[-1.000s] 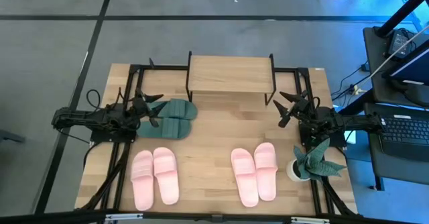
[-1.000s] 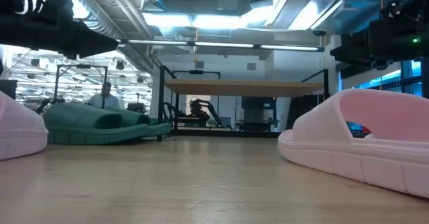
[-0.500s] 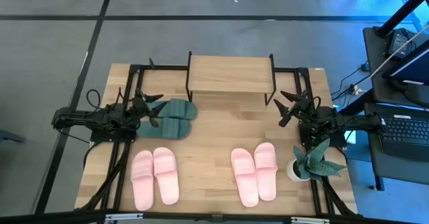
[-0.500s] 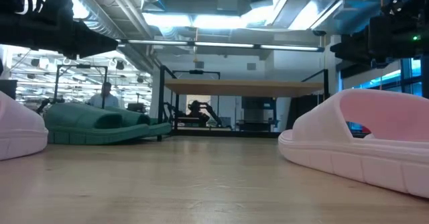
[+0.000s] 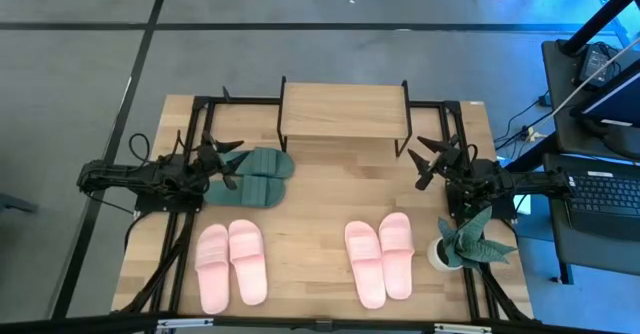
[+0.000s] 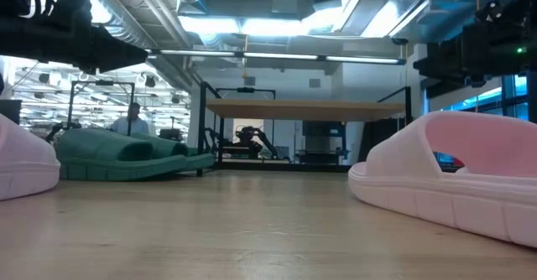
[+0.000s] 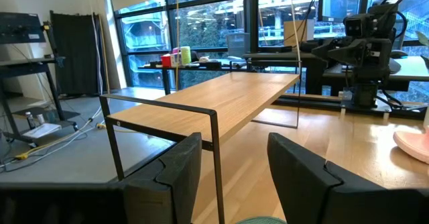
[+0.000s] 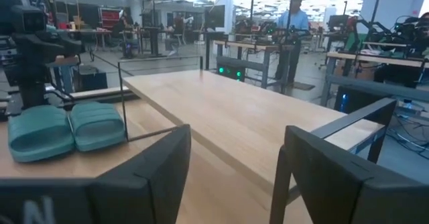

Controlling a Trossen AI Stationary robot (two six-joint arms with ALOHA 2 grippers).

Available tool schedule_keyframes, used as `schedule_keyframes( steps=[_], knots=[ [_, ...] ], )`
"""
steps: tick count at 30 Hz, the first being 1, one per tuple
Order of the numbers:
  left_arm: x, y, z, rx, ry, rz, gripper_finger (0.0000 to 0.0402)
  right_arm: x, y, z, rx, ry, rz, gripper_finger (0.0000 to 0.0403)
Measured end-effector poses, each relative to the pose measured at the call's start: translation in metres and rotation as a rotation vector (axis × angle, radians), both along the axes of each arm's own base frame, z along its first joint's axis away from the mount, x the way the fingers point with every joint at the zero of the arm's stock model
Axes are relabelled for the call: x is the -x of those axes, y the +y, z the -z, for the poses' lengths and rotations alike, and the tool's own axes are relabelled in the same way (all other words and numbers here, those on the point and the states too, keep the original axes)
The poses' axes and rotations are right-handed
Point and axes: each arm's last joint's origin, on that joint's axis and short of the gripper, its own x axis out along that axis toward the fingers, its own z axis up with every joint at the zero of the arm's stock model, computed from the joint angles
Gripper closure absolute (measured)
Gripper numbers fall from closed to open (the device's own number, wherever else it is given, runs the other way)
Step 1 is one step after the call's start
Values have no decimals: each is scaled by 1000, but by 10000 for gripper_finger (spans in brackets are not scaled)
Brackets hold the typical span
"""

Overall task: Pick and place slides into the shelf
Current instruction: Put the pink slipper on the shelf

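On the big wooden table (image 5: 320, 214) everything's laid out pretty neatly: the shelf (image 5: 343, 111) sits at the far edge in the middle, its light top board bare, black legs standing on the tabletop. Both dark arms reach in from the sides, the left arm (image 5: 130, 177) from the left edge and the right arm (image 5: 540, 182) from the right. The green slides (image 5: 252, 176) lie side by side on the left half, just near of the shelf's left end, toes pointing right. The left gripper (image 5: 222, 164) hovers right at their heel end with its fingers (image 7: 171, 174) spread apart, nothing between them; its wrist camera looks straight past them at the shelf. The right gripper (image 5: 431, 160) hangs near the shelf's right legs, fingers (image 8: 151, 167) also spread wide and holding nothing, well apart from any slide. One pink pair (image 5: 230, 263) rests at the near left, another pink pair (image 5: 381, 257) at the near right, both pointing toward the far side. A small potted plant (image 5: 465, 240) sits near the right edge, just beside the right pink pair and just below the right arm. Way back in the room a person (image 8: 293, 23) is standing among the workbenches.
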Motion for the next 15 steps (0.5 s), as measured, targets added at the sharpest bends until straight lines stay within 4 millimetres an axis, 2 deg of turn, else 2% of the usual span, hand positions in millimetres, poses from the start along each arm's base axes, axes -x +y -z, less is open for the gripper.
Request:
schedule_keyframes(
  steps=[15],
  knots=[
    [0, 0, 0, 0, 1, 0, 237, 0, 0, -1, -20, -25, -1, 161]
  ],
)
